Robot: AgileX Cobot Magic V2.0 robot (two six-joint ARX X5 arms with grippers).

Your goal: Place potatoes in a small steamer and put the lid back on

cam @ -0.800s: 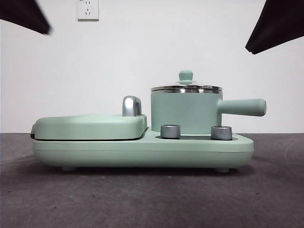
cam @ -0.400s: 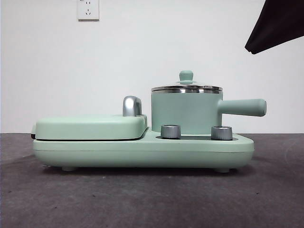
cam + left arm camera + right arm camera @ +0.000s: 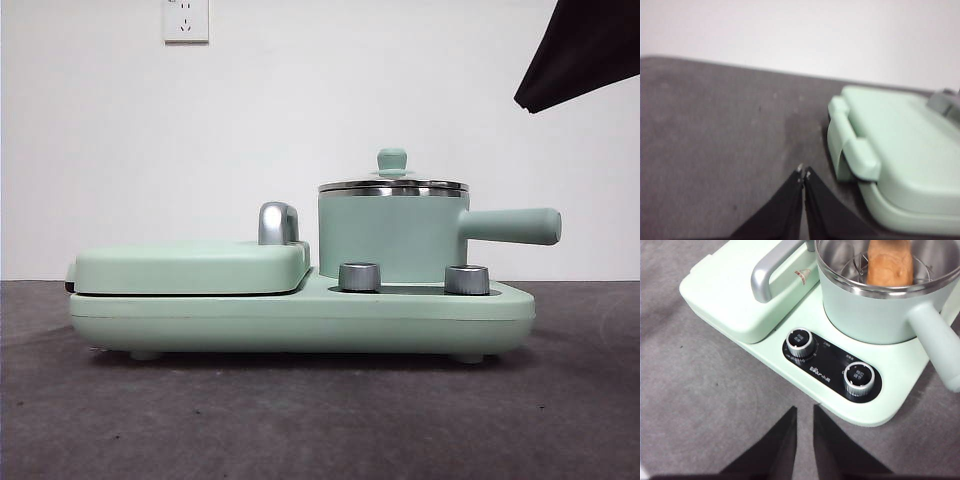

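Potato [image 3: 890, 262], an orange-brown lump w/ cracked skin, is sitting inside the mint-green steel-rimmed steamer pot [image 3: 392, 238], showing only in the right wrist view, while the front view is showing the clear steel-rimmed lid [image 3: 392, 182] on, so the task is looking finished; left gripper [image 3: 803, 173] is hanging pressed together, right gripper [image 3: 804, 412] slightly parted, both empty, needing only to be pulling away.

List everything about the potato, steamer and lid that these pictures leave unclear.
- Potato: in the front view the steamer wall hides it; in the right wrist view the picture edge cuts off its far end.
- Lid: its knob lies outside the right wrist view, so the lid cannot be confirmed there.
- Left wrist view: blurred, and shows only the griddle cover, no steamer.
- Dial markings: too small to read.
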